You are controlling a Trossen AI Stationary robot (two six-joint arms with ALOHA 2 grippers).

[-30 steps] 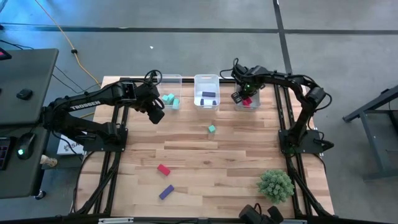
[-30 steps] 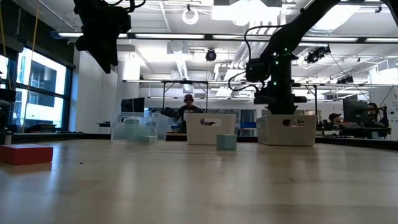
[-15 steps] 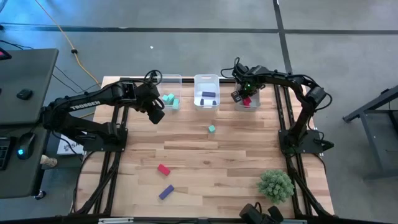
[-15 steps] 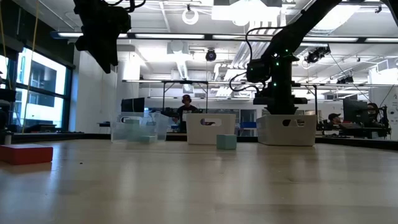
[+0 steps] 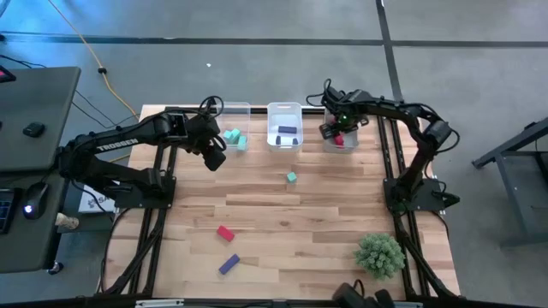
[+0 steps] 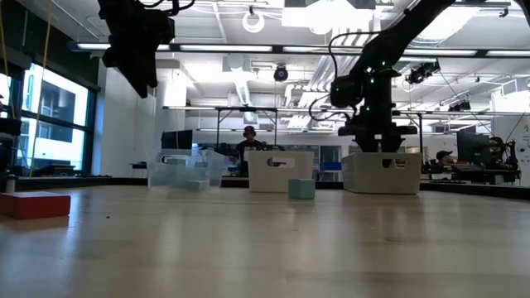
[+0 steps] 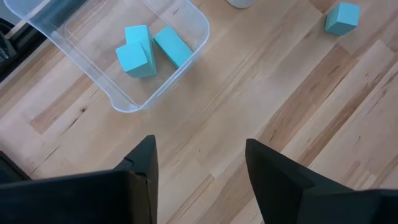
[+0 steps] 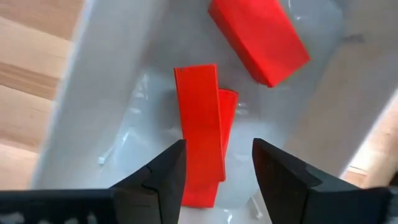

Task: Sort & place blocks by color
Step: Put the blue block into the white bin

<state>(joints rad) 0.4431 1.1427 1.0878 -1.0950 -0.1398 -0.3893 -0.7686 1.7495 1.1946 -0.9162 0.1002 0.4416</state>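
You had the right gripper (image 8: 214,163) hung over the bin at 1 o'clock (image 5: 350,143), jaws apart, gripping nothing; red blocks (image 8: 200,134) lay inside it. Left gripper (image 7: 199,163) hovered by the bin at 11 o'clock (image 7: 118,102), jaws wide and empty, teal blocks (image 7: 149,48) inside. On the surface (image 5: 325,222): teal block (image 5: 292,177) at centre, red block (image 5: 225,232) and purple block (image 5: 229,263) toward 7 o'clock

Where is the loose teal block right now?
In the high view, the teal block sits on the bare table near the middle, just in front of the centre bin.
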